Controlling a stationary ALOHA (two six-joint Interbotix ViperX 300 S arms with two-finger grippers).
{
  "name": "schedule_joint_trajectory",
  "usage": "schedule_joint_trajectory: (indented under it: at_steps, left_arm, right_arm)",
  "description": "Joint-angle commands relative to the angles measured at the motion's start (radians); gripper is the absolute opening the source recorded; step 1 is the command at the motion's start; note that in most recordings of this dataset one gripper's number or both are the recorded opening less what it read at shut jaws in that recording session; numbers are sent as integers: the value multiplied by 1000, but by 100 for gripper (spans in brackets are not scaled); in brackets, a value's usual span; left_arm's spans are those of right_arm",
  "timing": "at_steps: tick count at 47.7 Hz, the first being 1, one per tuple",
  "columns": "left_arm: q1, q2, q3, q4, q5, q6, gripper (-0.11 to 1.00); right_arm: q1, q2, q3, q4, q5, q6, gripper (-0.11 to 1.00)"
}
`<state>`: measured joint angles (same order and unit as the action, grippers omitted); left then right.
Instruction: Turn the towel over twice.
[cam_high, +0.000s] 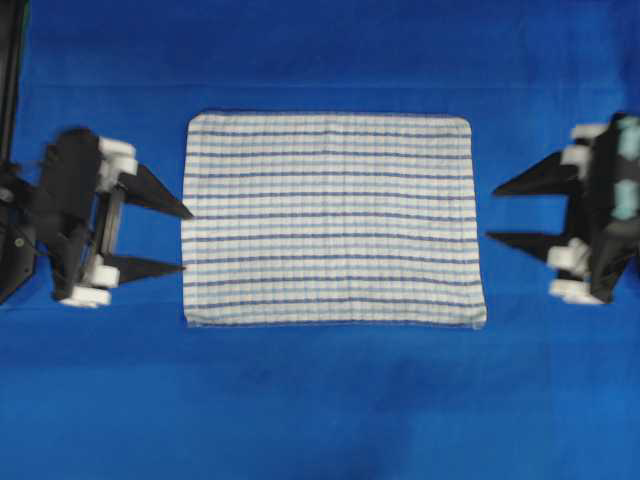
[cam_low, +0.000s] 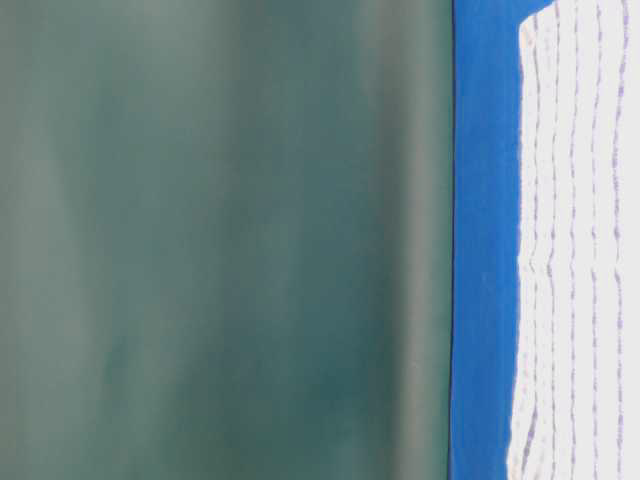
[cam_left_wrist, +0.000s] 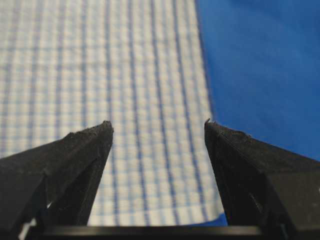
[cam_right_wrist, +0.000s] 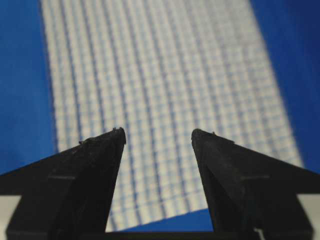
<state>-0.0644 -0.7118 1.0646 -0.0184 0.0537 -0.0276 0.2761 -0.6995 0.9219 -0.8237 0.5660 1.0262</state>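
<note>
The towel, white with blue stripes and a fine check, lies spread flat in the middle of the blue table. My left gripper stands open at the towel's left edge, its fingertips level with the lower half of that edge, nothing between them. My right gripper is open too, a short way off the towel's right edge. From the left wrist the towel runs away between the open fingers. In the right wrist view the towel lies ahead of the spread fingers. The towel also shows in the table-level view.
Blue table covering surrounds the towel on all sides, with wide bare strips in front and behind. A dark green backdrop stands behind the table in the table-level view.
</note>
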Motion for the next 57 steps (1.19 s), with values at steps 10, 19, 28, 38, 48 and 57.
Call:
schedule_joint_trajectory:
  at_steps: [10,19,28,38,48,57]
  left_arm:
    - [75,-222,26,0,101,40,69]
    - [100,-362,86,0,138,98,69]
    - [127,-509,183,0,144,100,69]
    - [141,-598,262,0,146,97,69]
    - [150,-603,278,-2,144,92,69]
    - [150,-603,279,-2,144,92,69]
  right_arm:
    - [-2,-225,41,-84,61,-34,61]
    - [-2,-348,127,-95,97,-32,61]
    - [-2,-446,219,-95,98,-21,61]
    - [-9,-488,295,-97,97,-3,58]
    - [-38,-491,364,-97,91,86,54]
    - [-38,-488,365,-97,80,92,54]
